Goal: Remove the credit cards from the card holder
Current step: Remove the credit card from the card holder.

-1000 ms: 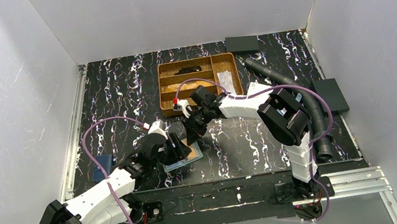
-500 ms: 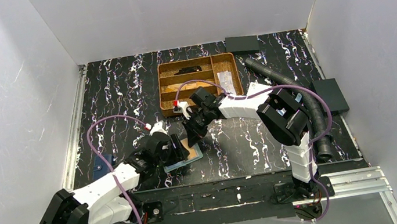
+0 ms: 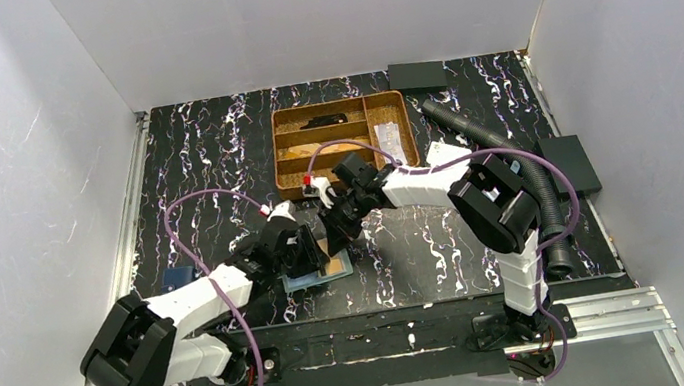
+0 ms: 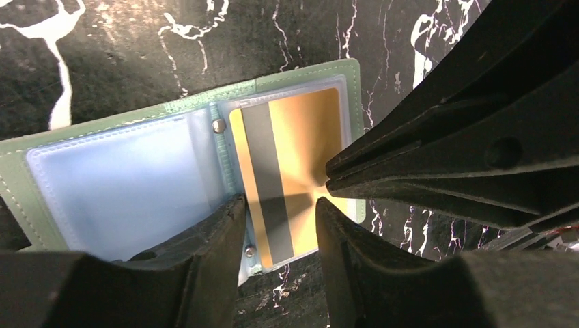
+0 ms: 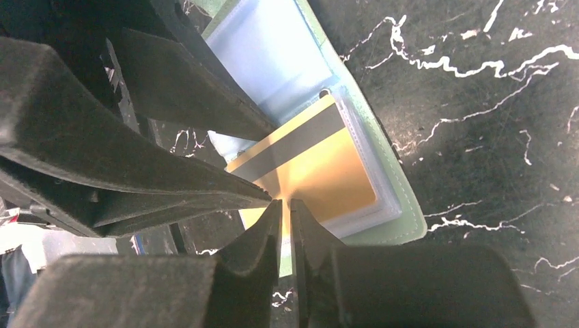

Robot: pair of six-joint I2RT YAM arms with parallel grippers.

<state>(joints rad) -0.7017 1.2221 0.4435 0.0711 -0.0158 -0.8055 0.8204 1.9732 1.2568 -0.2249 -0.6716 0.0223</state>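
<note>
Right tool (image 5: 283, 205) tight around gold card (image 5: 328, 171)

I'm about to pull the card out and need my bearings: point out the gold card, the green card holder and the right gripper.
gold card (image 4: 300, 137): left wrist view, on its gold face.
card holder (image 4: 307, 74): left wrist view, on its green top border.
right gripper (image 5: 285, 203): right wrist view, between its fingertips.

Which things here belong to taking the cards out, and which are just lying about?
In the job: card holder, gold card.
Lying about: tray, hose, blue holder, far black box, right black box.
</note>
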